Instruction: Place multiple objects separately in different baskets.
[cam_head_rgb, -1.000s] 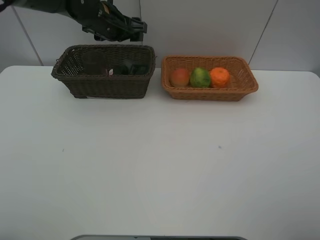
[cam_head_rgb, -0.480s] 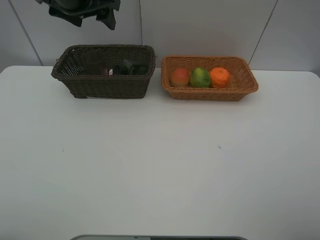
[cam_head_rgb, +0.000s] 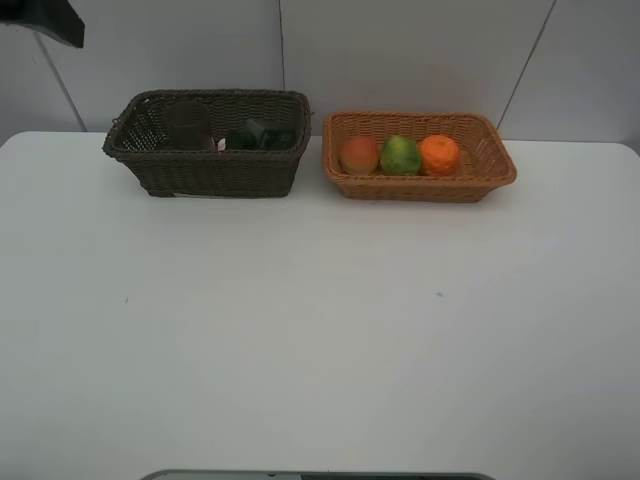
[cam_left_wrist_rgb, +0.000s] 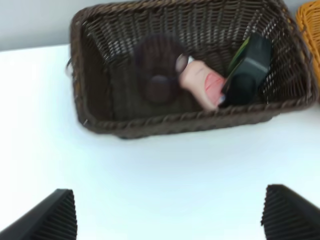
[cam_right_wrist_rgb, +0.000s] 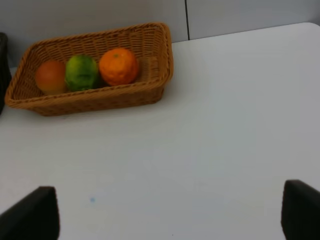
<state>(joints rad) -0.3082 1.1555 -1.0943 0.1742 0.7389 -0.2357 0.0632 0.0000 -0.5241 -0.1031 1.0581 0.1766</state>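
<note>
The dark brown basket (cam_head_rgb: 220, 176) holds the purple-brown cup (cam_head_rgb: 188, 125), the dark green bottle (cam_head_rgb: 258, 134) and the pink bottle (cam_left_wrist_rgb: 202, 86). In the left wrist view the cup (cam_left_wrist_rgb: 157, 70) stands beside the lying pink bottle and the dark green bottle (cam_left_wrist_rgb: 250, 67). The light tan basket (cam_head_rgb: 420, 187) holds the red-orange fruit (cam_head_rgb: 359, 154), green fruit (cam_head_rgb: 400, 154) and orange (cam_head_rgb: 439, 154). My left gripper (cam_left_wrist_rgb: 170, 220) is open and empty, high above the table in front of the dark basket (cam_left_wrist_rgb: 175, 124). My right gripper (cam_right_wrist_rgb: 167, 215) is open and empty, well away from the tan basket (cam_right_wrist_rgb: 95, 99).
The white table (cam_head_rgb: 320, 330) carries only the two baskets, side by side at its back edge against a grey wall. A dark part of the left arm (cam_head_rgb: 48, 18) shows in the top left corner of the high view. The right arm is out of that view.
The left arm has pulled away from above the dark basket, going up and to the left until only a corner of it shows. The baskets and objects have not moved.
</note>
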